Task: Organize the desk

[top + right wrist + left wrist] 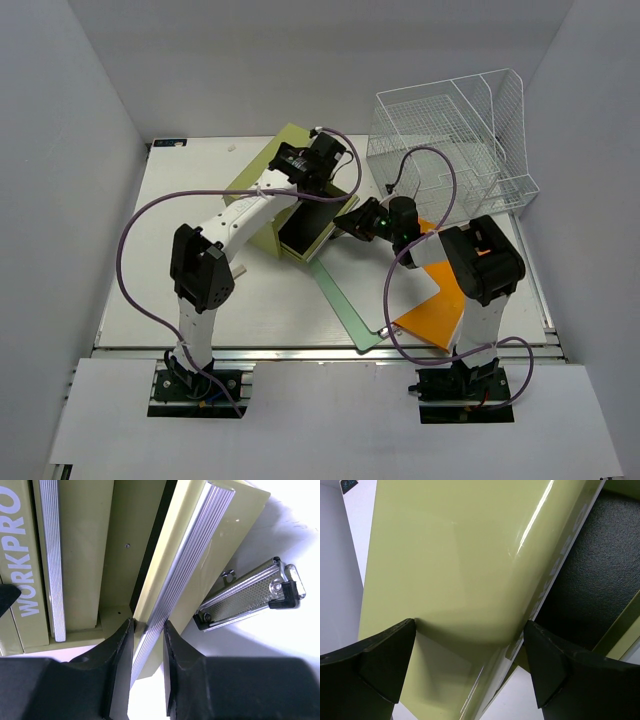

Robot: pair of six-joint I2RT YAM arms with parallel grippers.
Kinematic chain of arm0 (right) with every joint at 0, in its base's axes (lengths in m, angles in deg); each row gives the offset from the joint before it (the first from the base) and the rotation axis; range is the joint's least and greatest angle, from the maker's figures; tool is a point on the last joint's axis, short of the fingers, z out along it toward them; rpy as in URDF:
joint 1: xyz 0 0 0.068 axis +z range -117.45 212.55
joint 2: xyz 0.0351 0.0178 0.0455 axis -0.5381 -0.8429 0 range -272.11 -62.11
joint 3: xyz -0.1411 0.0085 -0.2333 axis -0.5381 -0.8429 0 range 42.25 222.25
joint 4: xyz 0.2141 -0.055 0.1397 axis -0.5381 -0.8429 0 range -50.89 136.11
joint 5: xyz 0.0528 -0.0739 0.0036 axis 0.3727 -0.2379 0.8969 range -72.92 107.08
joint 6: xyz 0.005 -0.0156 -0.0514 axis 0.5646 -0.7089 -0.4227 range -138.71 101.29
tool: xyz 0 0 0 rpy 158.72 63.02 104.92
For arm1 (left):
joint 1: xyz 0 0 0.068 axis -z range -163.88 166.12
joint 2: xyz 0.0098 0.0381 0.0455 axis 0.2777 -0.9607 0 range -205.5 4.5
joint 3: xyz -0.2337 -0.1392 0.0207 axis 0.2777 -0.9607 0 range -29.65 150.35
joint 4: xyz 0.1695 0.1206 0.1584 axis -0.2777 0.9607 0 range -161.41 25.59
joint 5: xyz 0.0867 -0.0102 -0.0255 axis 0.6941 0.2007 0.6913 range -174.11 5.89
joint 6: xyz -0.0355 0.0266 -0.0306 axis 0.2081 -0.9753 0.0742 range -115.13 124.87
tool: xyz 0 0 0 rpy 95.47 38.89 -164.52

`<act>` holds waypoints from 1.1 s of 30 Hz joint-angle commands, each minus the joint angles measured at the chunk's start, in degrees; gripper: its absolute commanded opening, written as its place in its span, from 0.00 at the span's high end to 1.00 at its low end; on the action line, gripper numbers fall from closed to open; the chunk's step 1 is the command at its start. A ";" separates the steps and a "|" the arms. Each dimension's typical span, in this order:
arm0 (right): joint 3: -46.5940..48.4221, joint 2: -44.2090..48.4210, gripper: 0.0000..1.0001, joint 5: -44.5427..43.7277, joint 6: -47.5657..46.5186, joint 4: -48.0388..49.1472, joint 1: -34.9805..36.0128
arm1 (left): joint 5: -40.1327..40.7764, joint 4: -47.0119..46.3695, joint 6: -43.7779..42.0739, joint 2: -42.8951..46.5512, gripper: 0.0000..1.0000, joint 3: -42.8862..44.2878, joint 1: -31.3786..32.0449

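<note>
Desk (140, 260): white top fills the top view, silver rail along its near edge, both arm bases just in front of that rail. Olive-green drawer box (445, 555) sits on the far centre-left of the desk, turned at an angle; one drawer (308, 232) stands pulled out toward the right, dark liner showing. Left gripper (469, 627): jaws spread wide over the box's glossy top panel, nothing clamped; whether the fingers touch the panel cannot be told. Right gripper (147, 625): jaws narrow, pinched on the ribbed silver handle rail (190, 565) of the open drawer's front. Silver metal clip (245, 597) lies on the desk just beside the drawer front. White wire tray rack (450, 140) at far right. Green sheet (350, 300) and orange folder (435, 315) lie flat at near right, under the right arm
</note>
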 commanded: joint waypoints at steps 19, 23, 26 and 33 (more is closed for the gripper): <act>4.77 15.03 0.11 -0.58 -18.67 -21.80 -1.40 | -17.34 0.88 5.28 6.55 0.02 9.08 -3.45; 4.24 19.25 0.11 -0.06 -21.82 -28.99 0.00 | -15.85 4.47 13.07 12.42 0.02 8.83 -3.54; 4.85 22.95 0.11 -3.46 -26.39 -35.31 3.51 | -11.54 9.57 23.52 19.44 0.02 5.15 -3.54; 2.93 31.02 0.11 -6.91 -33.17 -44.30 8.97 | -9.94 20.04 53.67 40.61 0.02 -22.94 -8.45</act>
